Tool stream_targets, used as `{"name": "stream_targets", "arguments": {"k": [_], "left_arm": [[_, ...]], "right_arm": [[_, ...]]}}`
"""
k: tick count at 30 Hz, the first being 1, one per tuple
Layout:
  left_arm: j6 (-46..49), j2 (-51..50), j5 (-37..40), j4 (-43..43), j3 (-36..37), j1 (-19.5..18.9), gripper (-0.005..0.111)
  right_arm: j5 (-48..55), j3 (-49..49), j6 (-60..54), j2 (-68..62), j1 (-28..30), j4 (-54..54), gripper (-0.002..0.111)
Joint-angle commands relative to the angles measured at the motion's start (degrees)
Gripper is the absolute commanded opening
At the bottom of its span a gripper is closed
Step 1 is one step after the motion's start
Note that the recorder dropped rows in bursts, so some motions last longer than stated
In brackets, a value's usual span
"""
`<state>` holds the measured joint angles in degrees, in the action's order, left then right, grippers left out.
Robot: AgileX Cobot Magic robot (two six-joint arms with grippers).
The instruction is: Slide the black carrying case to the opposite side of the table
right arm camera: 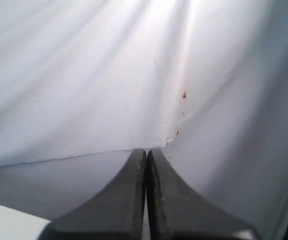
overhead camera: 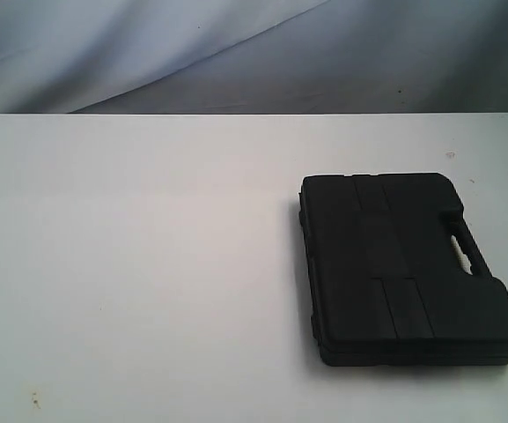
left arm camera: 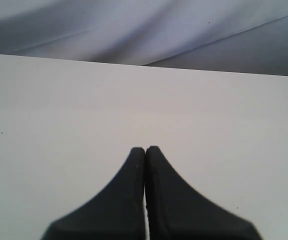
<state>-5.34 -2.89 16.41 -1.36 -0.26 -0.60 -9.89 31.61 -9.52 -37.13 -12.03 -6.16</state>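
Black case lies flat on the table, well away from our left gripper and right gripper, whose jaws are pressed together, empty, maybe because a push needs no grip.

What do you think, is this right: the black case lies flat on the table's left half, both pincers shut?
Not quite: the exterior view shows the case lying flat on the right half of the table, not the left. The left pincer and right pincer are indeed shut.
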Motion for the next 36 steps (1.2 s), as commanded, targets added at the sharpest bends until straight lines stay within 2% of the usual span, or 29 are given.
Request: {"name": "stream_targets", "arguments": {"k": [1,8,13,27,29,31,36], "left_arm": [[-0.1,0.2,-0.3,-0.1,0.3,-0.2,0.0],[-0.1,0.2,-0.3,-0.1,0.3,-0.2,0.0],[-0.1,0.2,-0.3,-0.1,0.3,-0.2,0.0],[-0.1,0.2,-0.3,-0.1,0.3,-0.2,0.0],[-0.1,0.1,-0.3,-0.1,0.3,-0.2,0.0],[-0.1,0.1,-0.3,-0.1,0.3,-0.2,0.0],[-0.1,0.1,-0.3,-0.1,0.3,-0.2,0.0]], "right_arm": [[4.9,-0.5,-3.8,6.0,0.0,-3.6,0.0],[18.1,-0.5,-3.5,19.6,0.0,-3.2,0.0],[22.1,-0.5,-3.5,27.2,0.0,-3.2,0.0],[37.0,-0.3,-3.3,37.1,0.0,0.2,0.0],[37.3,-0.8,-3.3,37.1,0.0,3.9,0.0],[35.8,-3.7,-3.3,37.1,0.0,10.7,0.0],[37.0,-16.9,-3.5,37.1,0.0,12.4,0.0]]}}
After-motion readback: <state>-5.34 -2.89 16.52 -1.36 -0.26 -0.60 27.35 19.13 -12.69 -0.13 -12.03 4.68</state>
